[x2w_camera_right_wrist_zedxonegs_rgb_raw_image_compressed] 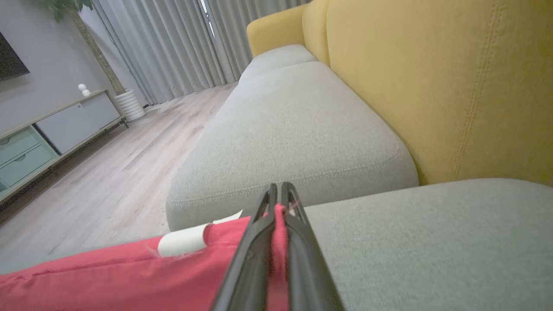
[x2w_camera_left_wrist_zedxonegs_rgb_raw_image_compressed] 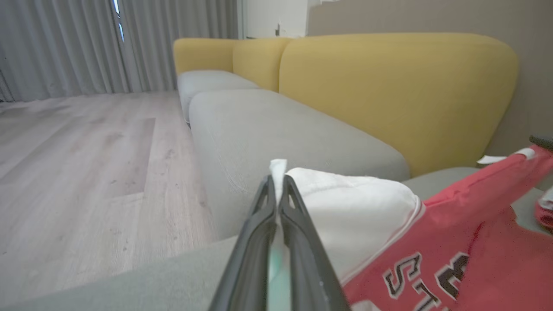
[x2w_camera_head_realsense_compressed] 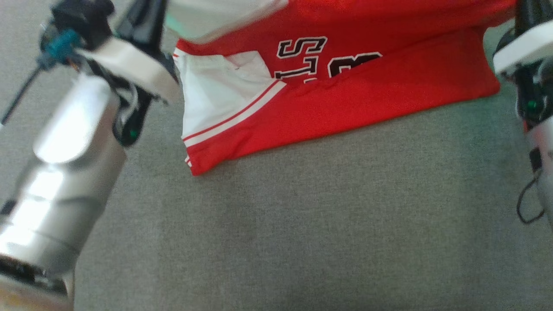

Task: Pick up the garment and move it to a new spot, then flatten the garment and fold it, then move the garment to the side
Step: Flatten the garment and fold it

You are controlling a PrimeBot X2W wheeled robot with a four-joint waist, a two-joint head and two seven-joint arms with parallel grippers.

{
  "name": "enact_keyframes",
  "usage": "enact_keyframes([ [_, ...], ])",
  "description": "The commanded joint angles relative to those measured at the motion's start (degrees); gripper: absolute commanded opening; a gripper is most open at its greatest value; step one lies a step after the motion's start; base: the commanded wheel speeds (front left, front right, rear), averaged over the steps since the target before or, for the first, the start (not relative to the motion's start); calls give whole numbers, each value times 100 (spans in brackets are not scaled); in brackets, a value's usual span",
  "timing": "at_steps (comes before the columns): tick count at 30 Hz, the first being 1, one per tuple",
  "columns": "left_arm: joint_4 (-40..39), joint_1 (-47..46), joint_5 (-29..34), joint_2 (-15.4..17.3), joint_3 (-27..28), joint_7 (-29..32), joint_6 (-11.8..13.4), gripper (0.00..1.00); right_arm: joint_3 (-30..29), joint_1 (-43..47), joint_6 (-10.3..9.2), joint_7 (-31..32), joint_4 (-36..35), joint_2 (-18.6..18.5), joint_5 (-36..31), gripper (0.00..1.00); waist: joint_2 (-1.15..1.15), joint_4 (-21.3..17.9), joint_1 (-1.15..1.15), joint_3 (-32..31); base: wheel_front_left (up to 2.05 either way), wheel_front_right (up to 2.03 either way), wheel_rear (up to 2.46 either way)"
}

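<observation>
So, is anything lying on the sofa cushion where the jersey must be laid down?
Nothing visible does. The left gripper and right gripper both pinch the jersey, and the grey cushion in front of it looks bare.

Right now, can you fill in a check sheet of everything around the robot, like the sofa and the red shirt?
Surface: grey sofa seat, bare fabric in front of the shirt.
Job's things: red jersey with a white sleeve and black letters, held up along its top edge; lower edge looks to rest on the seat.
Clutter: another folded red-and-white garment on the seat, at the left wrist view's right edge.
Tools: left tool shut on the white sleeve; right tool shut on the red cloth.
Cables: black cable looped at the head view's right edge; thin black lead at its left edge.
Surroundings: yellow backrest, wood floor, grey curtains, low cabinet.
</observation>
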Motion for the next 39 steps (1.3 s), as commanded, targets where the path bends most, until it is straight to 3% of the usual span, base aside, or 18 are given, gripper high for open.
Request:
enact_keyframes([
  [1,-237,-52,-76,297,84,71,-16,0,87,111,-5,48,-237,-105,123,0,0,32,0,-144,0,0,0],
  [11,-1390,1158,-710,1009,-423,945,-43,0,493,1178,-5,741,-501,-517,721,0,0,45,0,-634,0,0,0],
  [18,-2270,1793,-1204,1455,-627,1540,-45,0,753,1443,-5,977,-439,-763,706,0,0,27,0,-681,0,0,0],
  [24,-2675,1856,-1136,1593,-792,1758,-29,0,1113,1162,-5,944,-209,-939,302,0,0,82,0,-446,0,0,0],
  [36,-2524,1677,-1013,1475,-1173,1973,-39,0,1537,711,-5,1063,449,-1184,-95,0,0,173,0,-139,0,0,0],
  [37,-2500,1671,-1013,1465,-1171,1933,-39,75,1521,687,-5,1027,498,-1165,-61,93,0,171,0,-140,0,0,0],
  [38,-2460,1671,-1015,1451,-1155,1885,-33,100,1496,669,-5,1011,541,-1127,-8,100,0,163,0,-153,0,0,0],
  [39,-2414,1675,-1016,1441,-1139,1840,-22,100,1487,657,-5,992,572,-1099,30,100,0,150,0,-180,0,0,0],
])
